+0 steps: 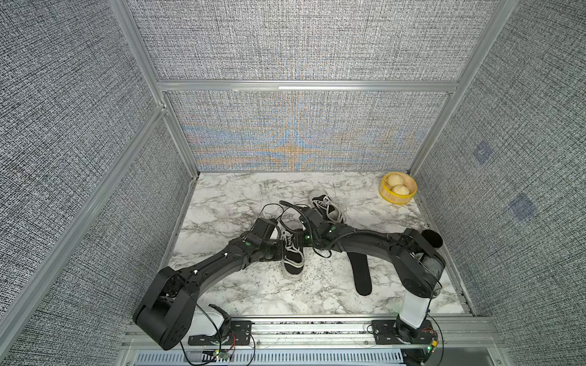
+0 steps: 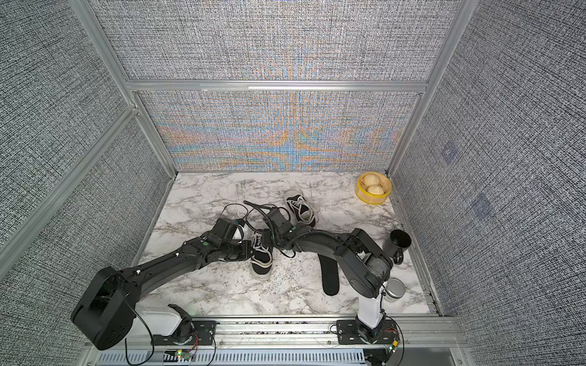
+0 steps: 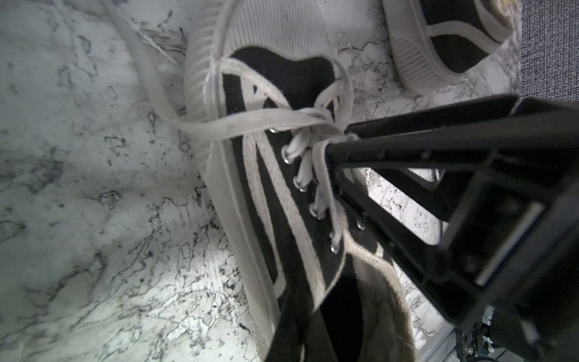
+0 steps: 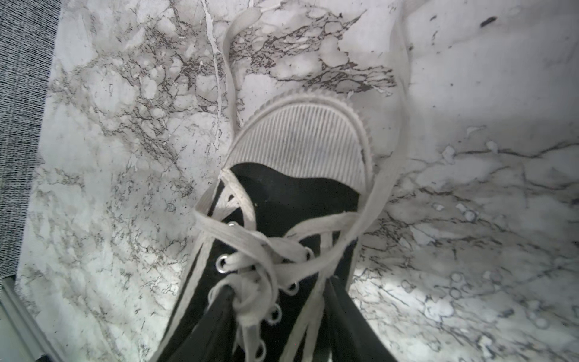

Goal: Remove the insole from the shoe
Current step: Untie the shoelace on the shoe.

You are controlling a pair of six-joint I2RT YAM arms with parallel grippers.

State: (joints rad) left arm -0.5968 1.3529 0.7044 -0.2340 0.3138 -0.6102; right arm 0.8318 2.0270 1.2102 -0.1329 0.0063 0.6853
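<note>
A black canvas shoe (image 1: 291,256) with white laces stands mid-table, its toe towards the front edge. My left gripper (image 3: 297,326) is shut on the shoe's (image 3: 275,175) side wall beside the opening. My right gripper (image 4: 277,291) is open, its fingers (image 4: 219,307) astride the shoe's (image 4: 291,194) laced throat, with the laces between them. The right fingers (image 3: 341,150) also show in the left wrist view, touching the laces. A black insole (image 1: 361,272) lies flat on the table right of the shoe, partly under the right arm. The shoe's inside is too dark to read.
A second black shoe (image 1: 326,206) lies behind the first. At the back right corner stands a yellow bowl (image 1: 398,188) with two pale round things. A black cup (image 1: 432,239) and a metal tin (image 2: 394,288) stand by the right wall. Fabric walls enclose three sides.
</note>
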